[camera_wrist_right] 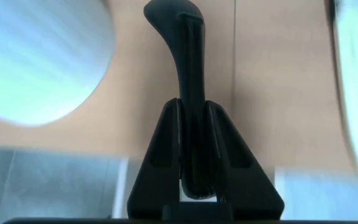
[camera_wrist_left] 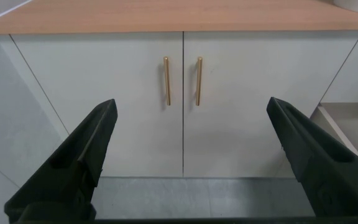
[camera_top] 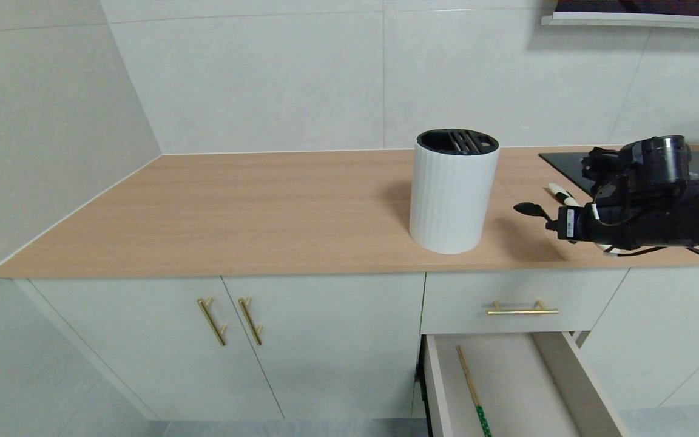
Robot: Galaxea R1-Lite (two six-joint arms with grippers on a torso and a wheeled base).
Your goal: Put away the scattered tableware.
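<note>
A white ribbed utensil holder (camera_top: 454,194) with a black slotted top stands on the wooden counter (camera_top: 234,206). To its right, my right gripper (camera_top: 559,223) hovers just above the counter, shut on a black-handled utensil (camera_top: 530,209) whose rounded end points toward the holder. The right wrist view shows both fingers clamped on that black handle (camera_wrist_right: 188,74), the right gripper (camera_wrist_right: 191,118) over the wood. A white knife with a black band (camera_top: 562,195) lies on the counter behind the gripper. My left gripper (camera_wrist_left: 191,162) is open with nothing in it, low before the cabinet doors.
A black cooktop (camera_top: 568,162) is set in the counter at the back right. Below the counter an open drawer (camera_top: 437,388) holds one chopstick (camera_top: 472,388) with a green end. Two cabinet doors with gold handles (camera_wrist_left: 182,81) are at the left; tiled walls close the back and left.
</note>
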